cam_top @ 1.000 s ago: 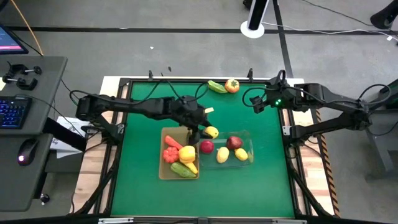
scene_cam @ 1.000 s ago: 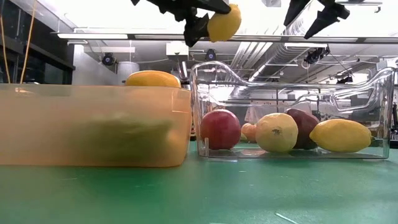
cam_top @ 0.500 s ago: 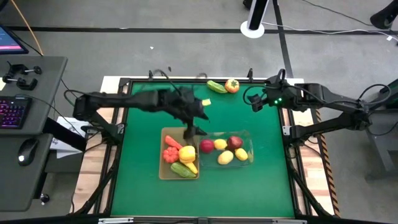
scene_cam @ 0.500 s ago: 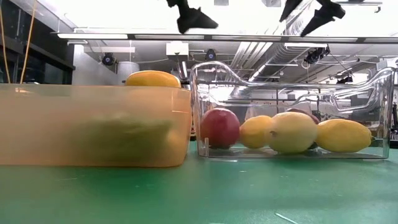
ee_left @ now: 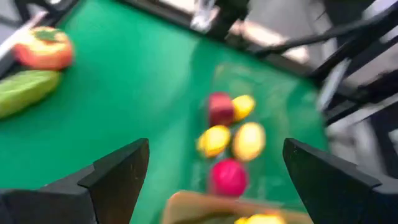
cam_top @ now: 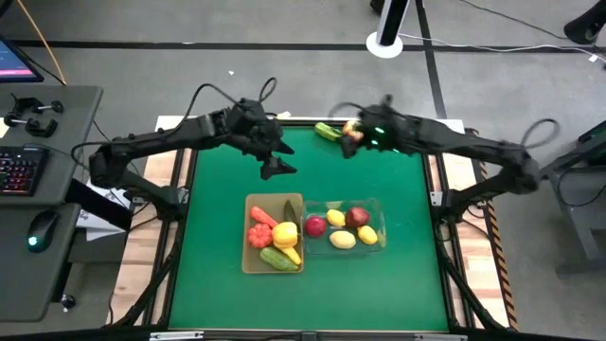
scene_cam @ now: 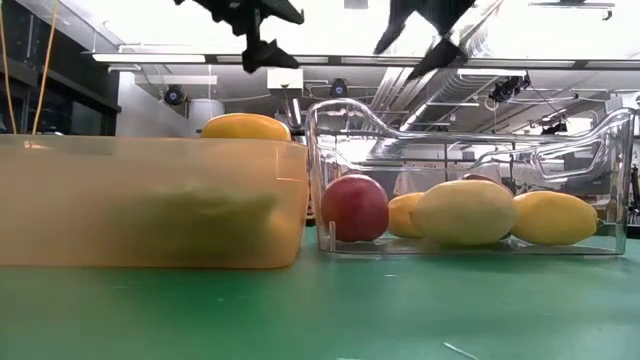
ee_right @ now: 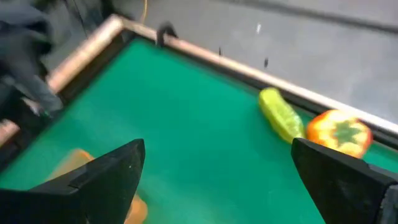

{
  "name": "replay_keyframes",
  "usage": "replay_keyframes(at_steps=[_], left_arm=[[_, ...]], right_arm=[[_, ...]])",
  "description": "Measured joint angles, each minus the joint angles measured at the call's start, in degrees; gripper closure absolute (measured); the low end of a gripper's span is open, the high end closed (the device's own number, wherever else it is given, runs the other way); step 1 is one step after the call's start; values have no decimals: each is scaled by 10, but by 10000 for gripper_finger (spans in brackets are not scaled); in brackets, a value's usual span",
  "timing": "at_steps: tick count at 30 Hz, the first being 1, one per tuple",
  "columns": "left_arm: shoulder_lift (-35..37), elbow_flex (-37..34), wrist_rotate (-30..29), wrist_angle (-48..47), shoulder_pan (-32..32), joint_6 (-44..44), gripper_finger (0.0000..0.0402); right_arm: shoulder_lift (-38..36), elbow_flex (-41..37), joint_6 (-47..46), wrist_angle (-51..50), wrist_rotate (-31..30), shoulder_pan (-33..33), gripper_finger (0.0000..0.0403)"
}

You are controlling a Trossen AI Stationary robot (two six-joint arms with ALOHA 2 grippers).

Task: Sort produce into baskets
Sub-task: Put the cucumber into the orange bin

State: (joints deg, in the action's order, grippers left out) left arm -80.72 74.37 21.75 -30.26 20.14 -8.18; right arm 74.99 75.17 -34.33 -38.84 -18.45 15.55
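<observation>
The tan basket (cam_top: 248,258) holds a carrot, a tomato, a yellow pepper and a cucumber. Beside it on the right, the clear basket (cam_top: 383,220) holds red apples and yellow lemons (scene_cam: 465,212). A green cucumber (ee_right: 281,115) and an orange pepper (ee_right: 339,132) lie on the mat by the far edge. My left gripper (cam_top: 277,168) hangs open and holds nothing, above the mat on the far side of the tan basket. My right gripper (cam_top: 349,146) stands open in the air just short of the pepper and cucumber.
A raised frame (cam_top: 284,123) rims the green mat. The mat's near part in front of the baskets and its left and right strips beside them are bare. A desk with a keyboard and mouse (cam_top: 38,232) stands off the table's left.
My left gripper opened over the clear basket and let go of a yellow lemon, which dropped in among the other fruit. It then rose and swung toward the far left. My right gripper, staying open, moved along the far edge toward the table's left, up to the pepper and cucumber.
</observation>
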Motion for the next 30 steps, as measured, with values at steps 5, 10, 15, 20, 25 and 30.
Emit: replay_keyframes(at_steps=[5,10,15,20,25,30], left_arm=[[53,-132,32,151,14,-99,46],[114,-194,19,196,16,-149,46],[157,-202,-32,195,16,-158,46],[179,-202,-57,195,16,-153,46],[182,-202,-60,190,16,-140,46],[182,-202,-62,165,16,-131,46]], right_arm=[[135,54,76,25,91,101,4],[277,143,156,-8,129,169,4],[392,232,214,-70,130,198,4],[473,294,255,-112,127,201,4],[532,335,259,-162,129,201,4],[566,338,239,-176,123,201,10]])
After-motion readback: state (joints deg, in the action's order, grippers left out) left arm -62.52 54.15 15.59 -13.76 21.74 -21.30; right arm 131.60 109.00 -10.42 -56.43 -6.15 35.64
